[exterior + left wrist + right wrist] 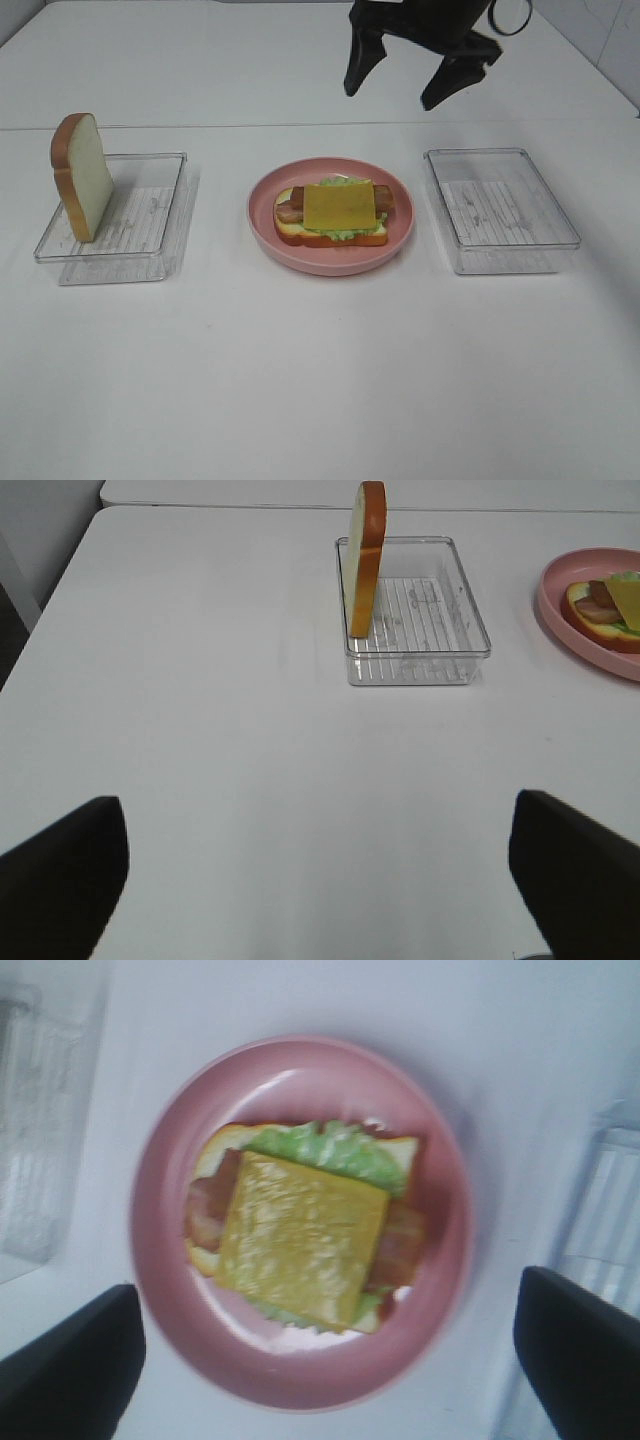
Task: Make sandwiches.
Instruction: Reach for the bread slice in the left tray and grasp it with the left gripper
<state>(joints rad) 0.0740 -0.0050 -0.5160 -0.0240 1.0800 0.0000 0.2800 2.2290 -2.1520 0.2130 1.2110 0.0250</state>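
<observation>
Left claw point(315, 820) wide, empty, high over bench point(200, 730). Ahead of it: slice point(366, 560) upright on edge in tray point(440, 660). Further, off to its right: plate point(400, 215) with open sandwich point(338, 212), cheese point(300, 1240) topmost. Right claw point(391, 98) wide, empty, hanging straight above it. Step, likely: the closing slice. Next calls for left claw forward, pinch slice across its faces, lay it flat on cheese; right claw clear first.
</observation>
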